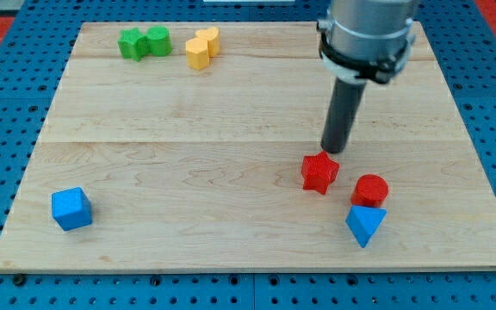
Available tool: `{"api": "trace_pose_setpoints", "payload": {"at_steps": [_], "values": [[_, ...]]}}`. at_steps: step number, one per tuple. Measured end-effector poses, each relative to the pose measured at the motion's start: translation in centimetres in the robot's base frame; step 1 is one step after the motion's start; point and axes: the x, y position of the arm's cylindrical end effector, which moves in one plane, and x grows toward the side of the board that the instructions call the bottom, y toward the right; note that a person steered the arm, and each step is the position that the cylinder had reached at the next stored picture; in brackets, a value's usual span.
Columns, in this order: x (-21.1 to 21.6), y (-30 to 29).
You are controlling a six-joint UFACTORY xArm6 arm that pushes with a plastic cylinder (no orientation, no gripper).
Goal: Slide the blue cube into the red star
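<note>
The blue cube (71, 208) sits near the board's bottom left corner. The red star (319, 171) lies right of centre, far to the right of the cube. My tip (331, 151) stands just above the star at its upper right, very close to it or touching it. The dark rod rises from there to the grey arm body (368, 30) at the view's top.
A red cylinder (369, 189) and a blue triangular block (365, 224) sit just right of and below the star. Two green blocks (143, 42) and two yellow blocks (202, 46) lie along the top edge. The wooden board (188, 120) lies on a blue pegboard.
</note>
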Motion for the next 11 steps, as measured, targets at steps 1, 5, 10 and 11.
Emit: {"api": "trace_pose_setpoints", "payload": {"at_steps": [1, 5, 10, 11], "values": [[1.8, -3.6], [3.5, -25.5], [11.4, -30.8], [13.4, -30.6]]}}
